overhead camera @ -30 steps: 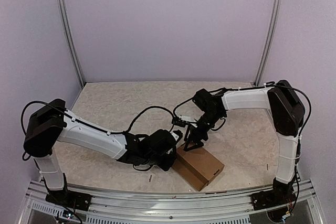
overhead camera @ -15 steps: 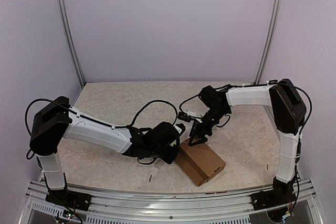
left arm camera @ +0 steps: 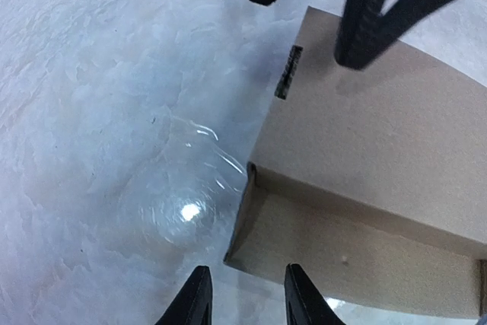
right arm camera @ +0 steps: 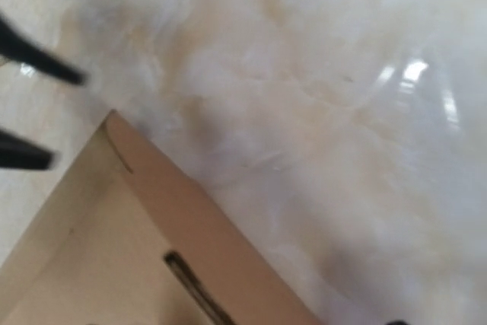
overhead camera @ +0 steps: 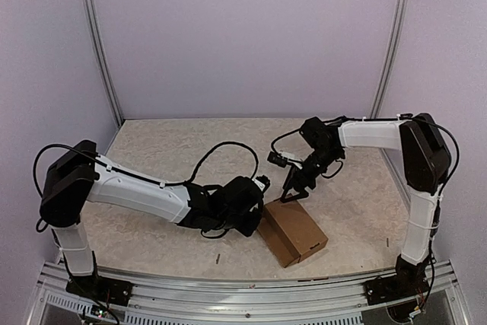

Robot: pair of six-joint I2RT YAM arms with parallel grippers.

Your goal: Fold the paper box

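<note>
The box lies partly closed on the table, near the front edge and right of centre, set at a slant to that edge. We see plain brown card with the lid down flat. In the left wrist view the box shows its top and one open long side, meeting at a sharp corner, and a dark slot sits close to the lid's far edge. The right wrist view is blurred. There the box fills the lower left corner, with the slot again visible.

The left gripper sits low at the box's left end. Its fingers stand a narrow way apart, with nothing between them, and the box corner lies just ahead of the tips without touching them.

The right gripper hangs over the box's far corner, its jaws wide and holding nothing. Seen from the left wrist, one of its fingers points down over the lid and the other over the bare table just beyond the edge. We cannot tell whether the first touches the card.

A black cable arches above the left arm.
</note>
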